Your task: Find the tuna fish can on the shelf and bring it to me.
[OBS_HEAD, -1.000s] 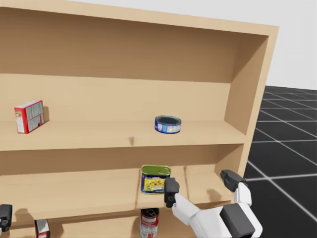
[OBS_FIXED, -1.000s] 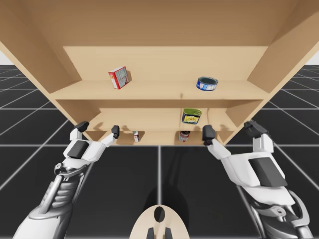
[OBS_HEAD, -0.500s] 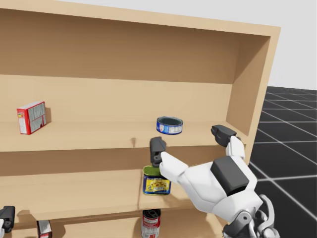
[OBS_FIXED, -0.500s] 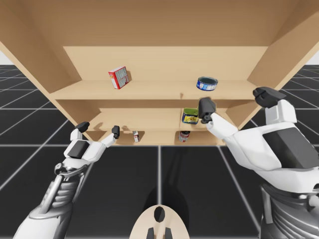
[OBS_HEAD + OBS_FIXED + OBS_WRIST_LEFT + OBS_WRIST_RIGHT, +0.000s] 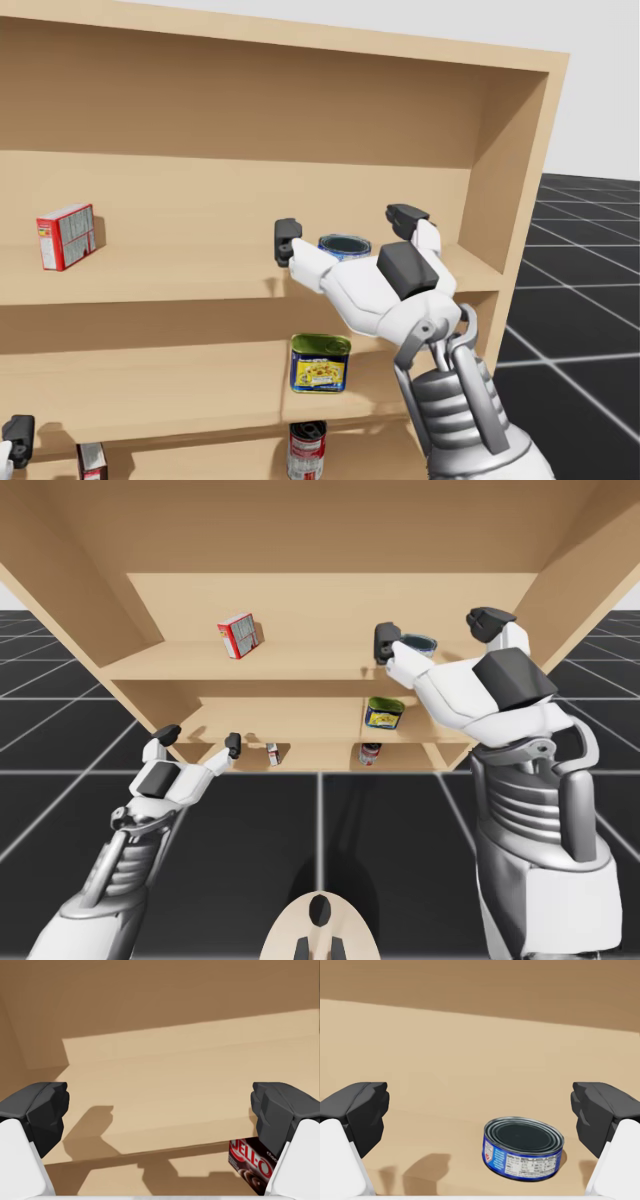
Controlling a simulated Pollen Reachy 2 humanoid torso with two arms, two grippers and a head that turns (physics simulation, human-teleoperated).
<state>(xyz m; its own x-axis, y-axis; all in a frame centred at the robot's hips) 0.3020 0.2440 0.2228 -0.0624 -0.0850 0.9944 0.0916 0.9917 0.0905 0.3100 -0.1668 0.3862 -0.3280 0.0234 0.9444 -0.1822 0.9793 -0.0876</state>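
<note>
The tuna can (image 5: 523, 1148), low and round with a blue label, stands on the upper shelf board (image 5: 300, 662) towards its right end. My right gripper (image 5: 480, 1106) is open just in front of it, with the can ahead of and between the spread fingers, not touched. The high view shows this gripper (image 5: 437, 632) partly covering the can (image 5: 418, 643). In the head view the can (image 5: 345, 245) sits just behind the same gripper (image 5: 347, 228). My left gripper (image 5: 200, 738) hangs open and empty at the lowest shelf, where its own view has it (image 5: 160, 1110) facing wood, with a dark brown box at the lower right.
A red-and-white box (image 5: 237, 635) stands at the upper shelf's left. On the middle shelf, below the tuna can, is a green-and-yellow tin (image 5: 384, 713). The lowest shelf holds a red can (image 5: 370, 753) and a small dark brown box (image 5: 252, 1162) beside my left gripper.
My right arm has risen from the lower shelves to the upper one, bringing its open gripper up to the tuna can. My head has turned slightly. The left arm is still.
</note>
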